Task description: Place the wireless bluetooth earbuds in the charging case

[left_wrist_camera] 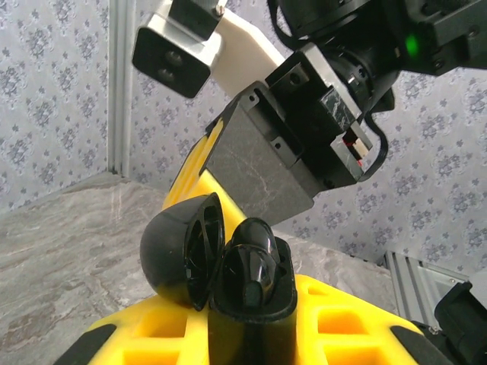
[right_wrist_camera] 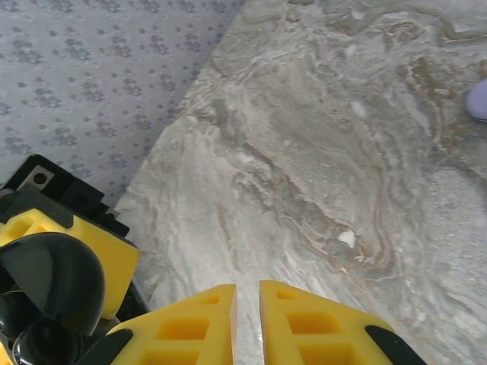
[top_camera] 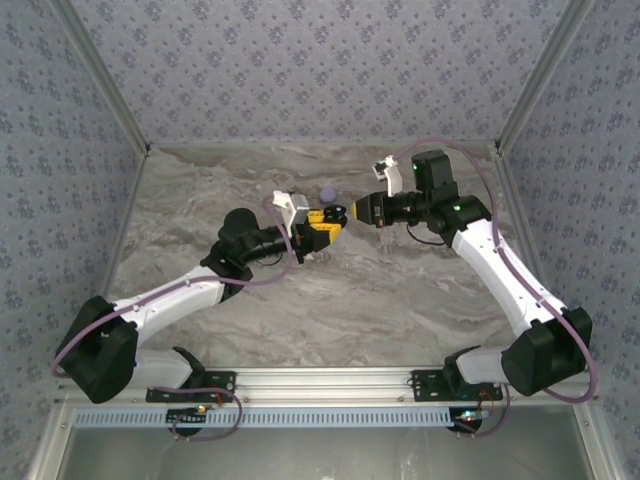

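Marble table (top_camera: 380, 300) w/ floral walls (top_camera: 300, 70)

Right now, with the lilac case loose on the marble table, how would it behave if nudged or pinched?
The lilac case looks small and probably light, so a nudge would likely skid it across the smooth marble table. Its rounded outline suggests flat fingers could squeeze it out sideways.

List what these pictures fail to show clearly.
- Lilac case: tiny in the top view and cut off by the right edge in the right wrist view, so open or shut is unclear.
- Right gripper: jaws nearly together. The narrow gap runs off the bottom edge, so whether they pinch an earbud is unreadable.
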### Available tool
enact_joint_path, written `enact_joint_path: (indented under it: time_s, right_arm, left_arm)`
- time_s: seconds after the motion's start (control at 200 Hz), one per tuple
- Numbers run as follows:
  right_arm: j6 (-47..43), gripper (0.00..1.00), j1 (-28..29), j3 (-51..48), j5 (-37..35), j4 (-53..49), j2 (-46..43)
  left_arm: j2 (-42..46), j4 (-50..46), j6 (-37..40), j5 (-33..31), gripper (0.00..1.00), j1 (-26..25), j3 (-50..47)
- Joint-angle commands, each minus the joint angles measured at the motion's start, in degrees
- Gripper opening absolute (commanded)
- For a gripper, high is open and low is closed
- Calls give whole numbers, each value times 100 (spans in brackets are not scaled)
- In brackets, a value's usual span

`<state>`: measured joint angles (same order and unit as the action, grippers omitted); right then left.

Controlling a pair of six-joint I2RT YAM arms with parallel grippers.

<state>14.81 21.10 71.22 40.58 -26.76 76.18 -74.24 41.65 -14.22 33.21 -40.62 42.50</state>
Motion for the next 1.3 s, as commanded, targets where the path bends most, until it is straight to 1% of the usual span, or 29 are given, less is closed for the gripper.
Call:
enact_joint_path:
  time_s: [0.0, 0.185, 0.505, 0.665, 0.885, 1.294]
  right_arm:
    - [104, 17, -27, -73, 535, 229, 33]
    - [213, 17, -26, -108, 839, 452, 18]
    - [361, 17, -18, -108, 1129, 763, -5]
    - [375, 17, -18, -119, 1310, 913, -100]
    - [322, 17, -18, -169, 1358, 1014, -290]
    - [237, 17, 37, -230, 1523, 1069, -376]
  left_arm:
    - [139, 344, -81, 257, 21, -32, 173]
    - [105, 492, -175, 309, 21, -33, 171]
    - [-37, 687, -388, 440, 21, -39, 171]
    - [-73, 634, -394, 398, 21, -36, 142]
    - [-104, 522, -389, 321, 21, -34, 127]
    - [-148, 269, -376, 230, 21, -32, 112]
